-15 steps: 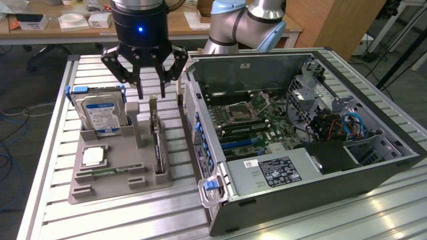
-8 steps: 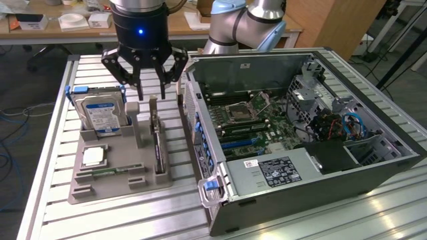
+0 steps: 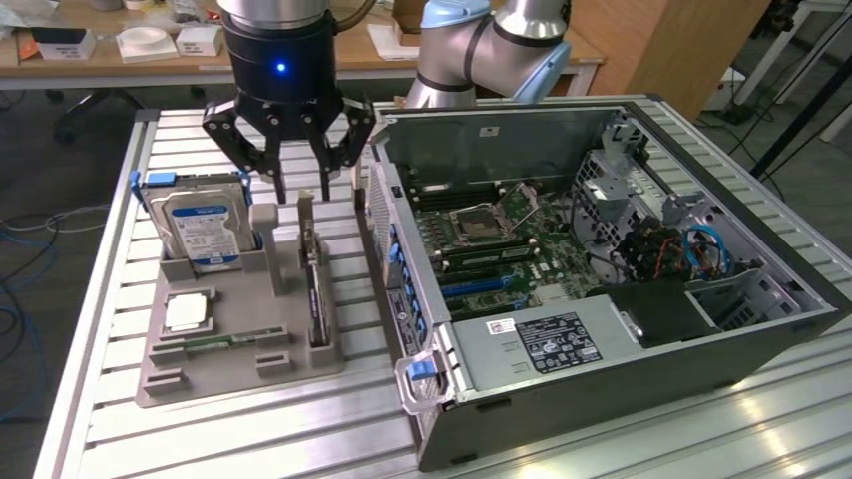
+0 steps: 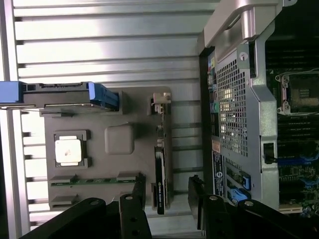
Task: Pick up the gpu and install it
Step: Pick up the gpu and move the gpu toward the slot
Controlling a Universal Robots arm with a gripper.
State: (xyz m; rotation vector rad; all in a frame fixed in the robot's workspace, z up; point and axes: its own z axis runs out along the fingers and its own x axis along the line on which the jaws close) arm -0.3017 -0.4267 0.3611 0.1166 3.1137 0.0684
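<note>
From the exterior view's left: the hard drive (image 3: 200, 225) stands in your grey tray (image 3: 233, 349), the graphics card (image 3: 314, 289) sits on edge in its slot beside it, and the open computer case (image 3: 600, 299) lies at the right. Your gripper (image 3: 303, 188) hangs just above one end of the card, jaws spread wide, holding nothing. The card is thin, so a descent slightly off line could strike its top edge or the post (image 3: 270, 239) alongside and tip it

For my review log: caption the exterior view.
Open end effector hovers over the gpu, edge-up in a gray tray beside the computer case.
</note>
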